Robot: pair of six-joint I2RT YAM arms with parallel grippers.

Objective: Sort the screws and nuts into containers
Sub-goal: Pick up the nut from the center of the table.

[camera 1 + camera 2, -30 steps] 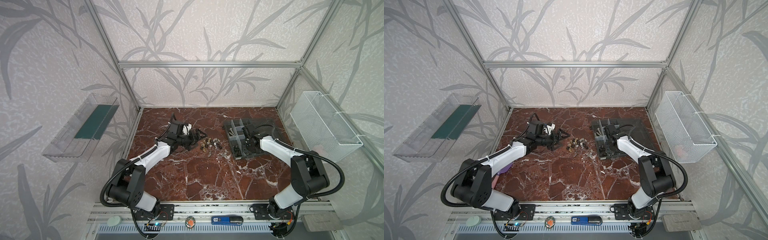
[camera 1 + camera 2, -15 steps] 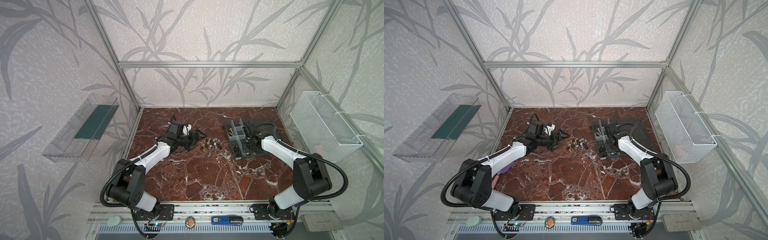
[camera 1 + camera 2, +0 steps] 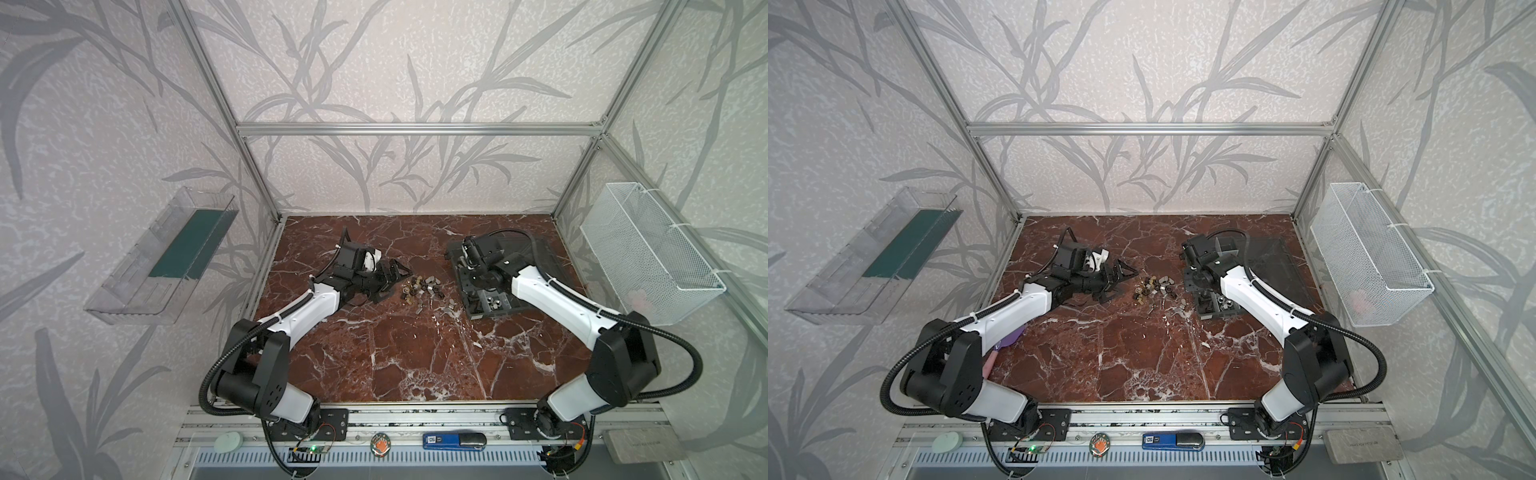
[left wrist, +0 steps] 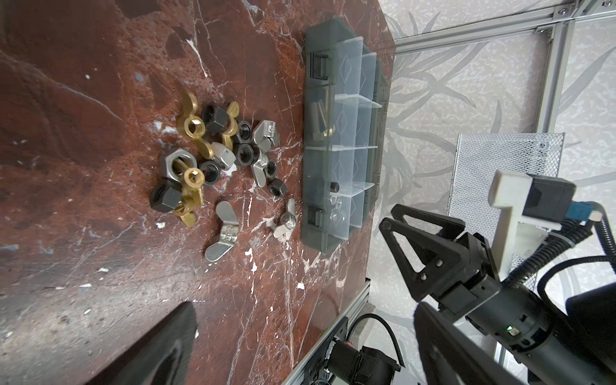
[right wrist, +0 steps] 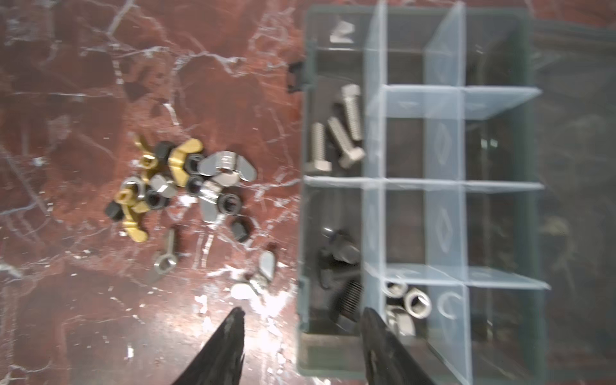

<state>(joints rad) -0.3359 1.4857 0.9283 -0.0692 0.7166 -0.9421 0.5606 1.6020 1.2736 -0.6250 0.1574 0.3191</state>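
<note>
The loose screws and nuts [image 3: 419,289] [image 3: 1152,289] lie in a small pile on the marble between the arms, brass, silver and dark ones mixed [image 4: 213,156] [image 5: 180,186]. The containers are the compartments of a dark grey organizer box [image 3: 471,308] [image 3: 1204,313] [image 4: 311,200] to the right of the pile. Silver bolts [image 5: 336,133], dark bolts [image 5: 340,260] and silver nuts [image 5: 411,301] lie in separate compartments. My right gripper [image 5: 301,313] [image 3: 473,270] hangs open and holding nothing over the box's wall facing the pile. My left gripper [image 3: 399,282] [image 4: 303,310] rests wide open just left of the pile.
A white wire-mesh basket [image 3: 648,257] hangs on the right wall and a clear bin with a green strip [image 3: 162,257] on the left wall. The box's smoky lid [image 3: 1271,266] lies open behind the right arm. A purple and pink object [image 3: 1007,338] lies under the left arm.
The right gripper's jaws have spread apart over the box, and its wrist has shifted slightly back and to the left. The left arm has not moved.
</note>
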